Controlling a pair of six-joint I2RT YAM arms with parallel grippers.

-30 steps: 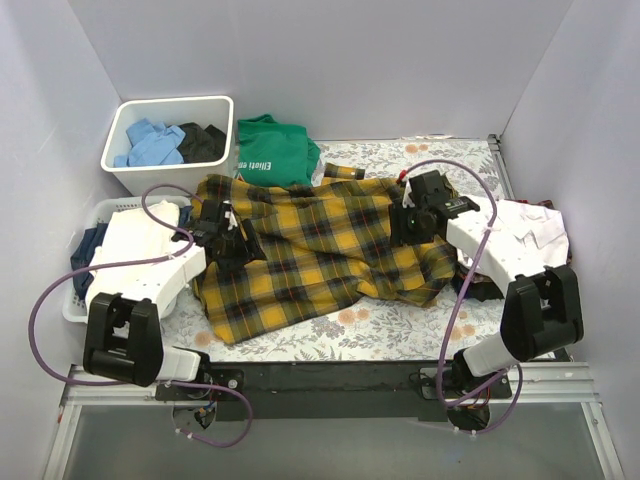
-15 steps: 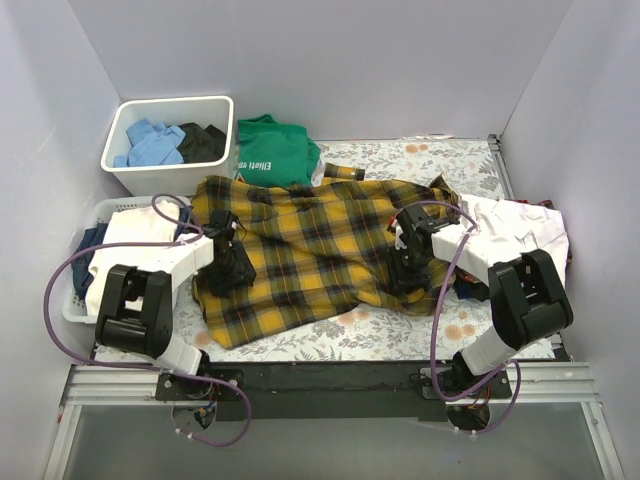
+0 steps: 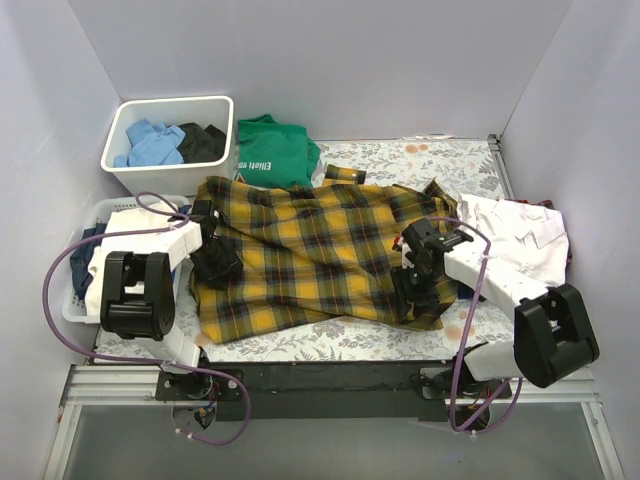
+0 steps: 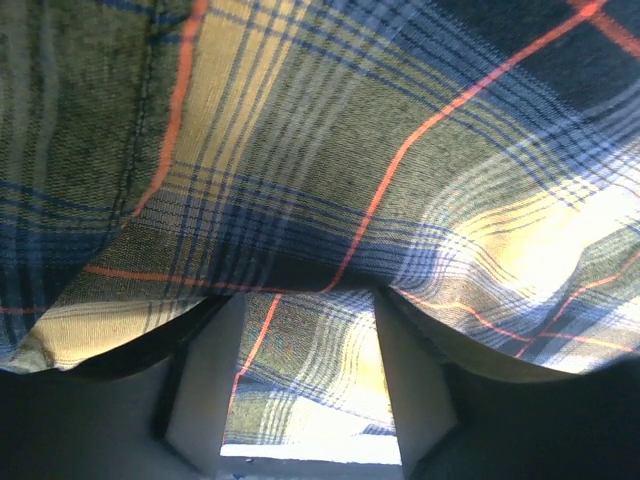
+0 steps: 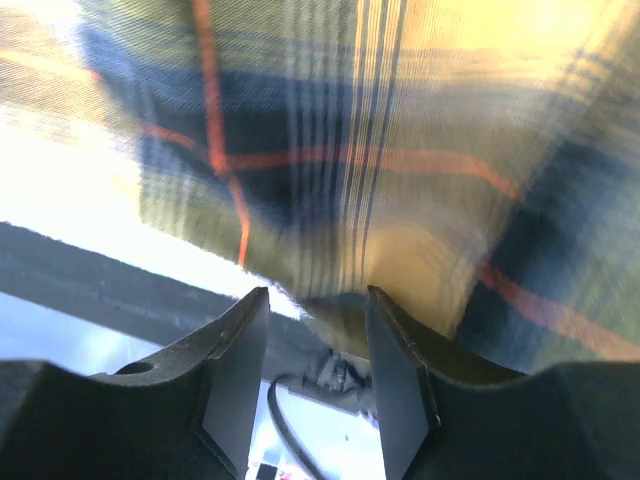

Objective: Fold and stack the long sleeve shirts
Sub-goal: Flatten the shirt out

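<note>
From above, the left gripper (image 3: 216,267) and right gripper (image 3: 414,291) sit at the side hems of the plaid shirt (image 3: 320,250), which is spread across the table (image 3: 385,335). The white shirt (image 3: 520,245) lies at its right edge. Only the wrist views show the jaws, half-parted over cloth; I cannot tell whether either one is gripping.

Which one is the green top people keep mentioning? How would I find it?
Find the white tub of clothes in the far left corner. Right beside it lies the green T-shirt, just beyond the big yellow plaid shirt. It is the only green item and carries white lettering.
</note>
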